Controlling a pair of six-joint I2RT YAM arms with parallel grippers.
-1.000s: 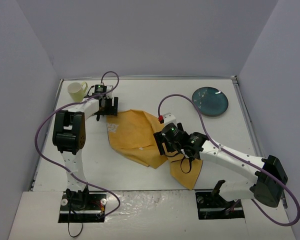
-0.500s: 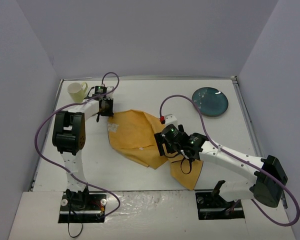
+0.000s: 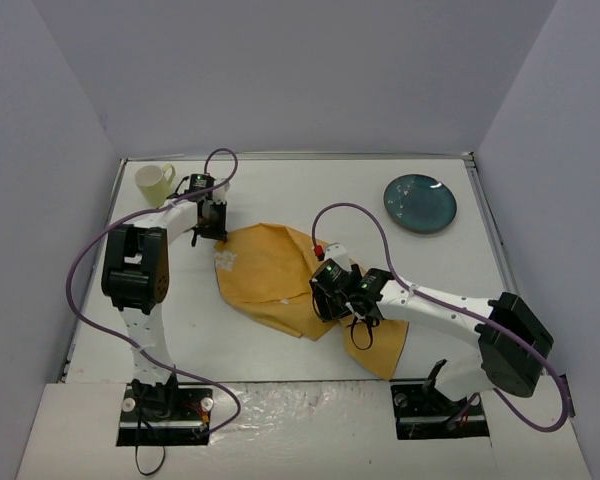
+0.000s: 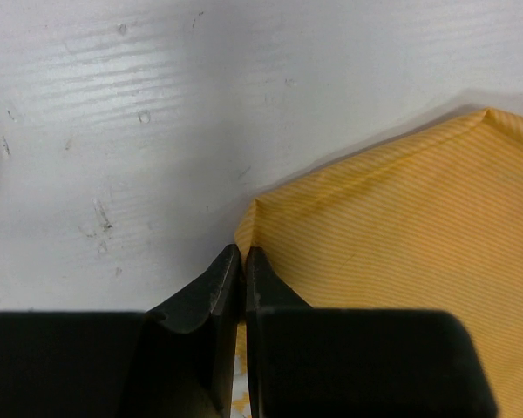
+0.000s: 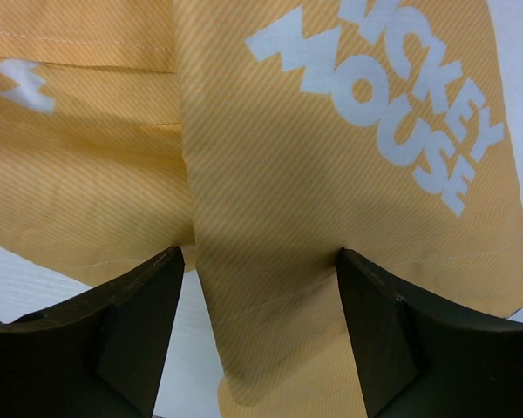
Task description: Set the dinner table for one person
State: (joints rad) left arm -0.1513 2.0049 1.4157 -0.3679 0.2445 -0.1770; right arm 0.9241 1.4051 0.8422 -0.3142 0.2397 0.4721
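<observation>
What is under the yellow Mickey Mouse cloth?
Only the white table shows around the cloth, so the cloth lies on it. One flap is folded over onto the cloth itself. Anything else beneath is covered, so I cannot tell.

Overhead view: I read even, diffuse light from above. The large flat white rectangular dinner table (image 3: 280,190) is bright but not blown out, and the plain grey side walls (image 3: 50,120) are dimmer. Shadows under both arms are faint and soft-edged.

Left wrist view: the left gripper (image 4: 243,254) is underexposed, its black fingers (image 4: 331,357) nearly featureless. Ahead of the tips, table scuffs and the weave of the orange-yellow striped cloth placemat (image 4: 401,226) are sharp. A soft shadow band lies along the cloth's far edge.

Right wrist view: the right gripper (image 5: 260,261) has dark fingers (image 5: 96,340) with slightly soft edges. The cloth between them is shaded and grows brighter farther ahead. The white printed lettering (image 5: 392,96) is crisp.
</observation>
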